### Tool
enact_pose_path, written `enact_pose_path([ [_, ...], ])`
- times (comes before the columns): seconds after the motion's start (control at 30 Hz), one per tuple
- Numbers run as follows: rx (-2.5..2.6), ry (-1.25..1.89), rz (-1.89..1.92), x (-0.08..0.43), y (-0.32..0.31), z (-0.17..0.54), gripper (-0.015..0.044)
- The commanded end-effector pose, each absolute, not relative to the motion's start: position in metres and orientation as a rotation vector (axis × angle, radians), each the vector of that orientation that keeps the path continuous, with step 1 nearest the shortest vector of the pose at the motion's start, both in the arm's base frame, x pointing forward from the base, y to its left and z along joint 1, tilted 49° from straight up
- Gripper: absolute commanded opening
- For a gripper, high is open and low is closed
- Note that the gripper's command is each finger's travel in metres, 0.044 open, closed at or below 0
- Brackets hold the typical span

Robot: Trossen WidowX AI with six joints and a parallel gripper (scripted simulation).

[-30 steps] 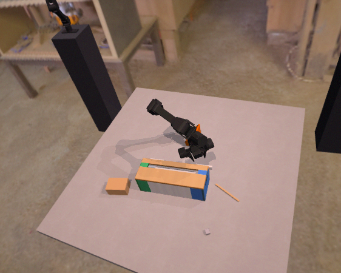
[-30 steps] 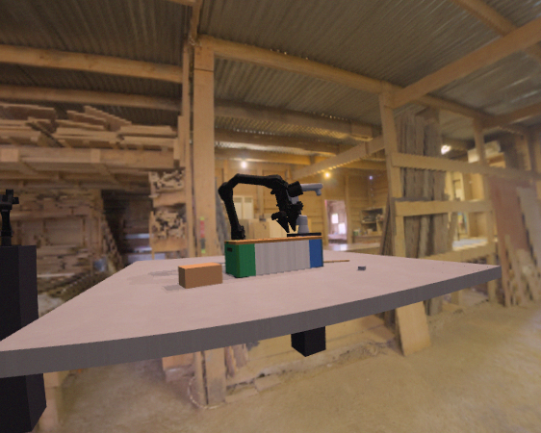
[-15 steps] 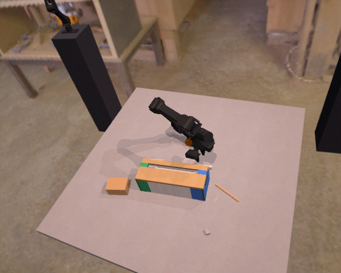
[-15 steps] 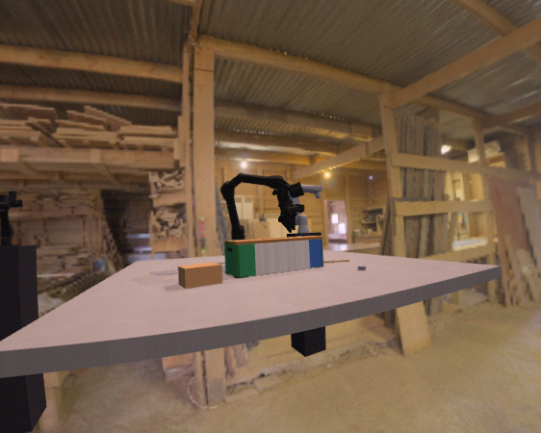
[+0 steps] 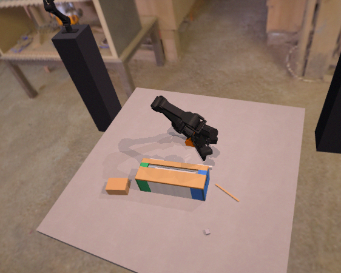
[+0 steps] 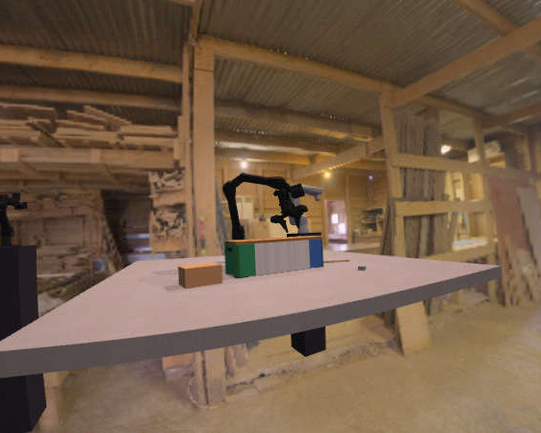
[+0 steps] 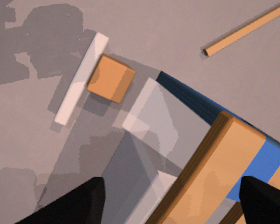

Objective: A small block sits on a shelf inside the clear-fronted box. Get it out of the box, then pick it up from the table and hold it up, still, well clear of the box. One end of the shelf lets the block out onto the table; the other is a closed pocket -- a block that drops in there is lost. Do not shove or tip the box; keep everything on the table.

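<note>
A small orange block [image 7: 111, 78] lies on the table in the wrist view, just outside the box's clear front near the blue end. It sits beside a low white bar [image 7: 81, 80]. The block cannot be made out in the top and exterior views. The box [image 5: 170, 176] [image 6: 282, 257] [image 7: 211, 167] stands upright, with an orange top, a green end and a blue end. My gripper [image 7: 172, 187] is open and empty, its fingers partly spread. It hangs above the front of the box near the blue end, and the block is off to one side, not between the fingers.
A thin orange stick [image 5: 227, 192] [image 6: 337, 261] [image 7: 246, 29] lies beyond the blue end. A larger orange block [image 5: 118, 185] [image 6: 200, 275] stands beyond the green end. A tiny grey cube [image 5: 207, 232] [image 6: 362, 267] lies on the table behind the box.
</note>
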State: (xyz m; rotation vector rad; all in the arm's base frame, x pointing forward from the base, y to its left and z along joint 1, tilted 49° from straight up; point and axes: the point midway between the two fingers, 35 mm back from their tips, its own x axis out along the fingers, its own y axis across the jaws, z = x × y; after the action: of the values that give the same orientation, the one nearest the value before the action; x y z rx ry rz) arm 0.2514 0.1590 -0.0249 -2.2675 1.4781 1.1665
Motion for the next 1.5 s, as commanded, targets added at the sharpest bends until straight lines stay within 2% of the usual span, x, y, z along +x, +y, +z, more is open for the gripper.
enact_pose_path([
  [0.0,-2.915,1.051,2.026,0.245,0.17,-0.029,0.0285],
  [0.13,-2.975,0.962,2.168,0.244,0.17,-0.029,0.0285],
  [0.8,-2.975,0.962,2.168,0.244,0.169,-0.031,0.0285],
  [1.07,-2.977,0.966,2.166,0.23,0.103,-0.091,0.0285],
  [1.47,-2.977,0.965,2.166,0.23,0.094,-0.099,0.0285],
])
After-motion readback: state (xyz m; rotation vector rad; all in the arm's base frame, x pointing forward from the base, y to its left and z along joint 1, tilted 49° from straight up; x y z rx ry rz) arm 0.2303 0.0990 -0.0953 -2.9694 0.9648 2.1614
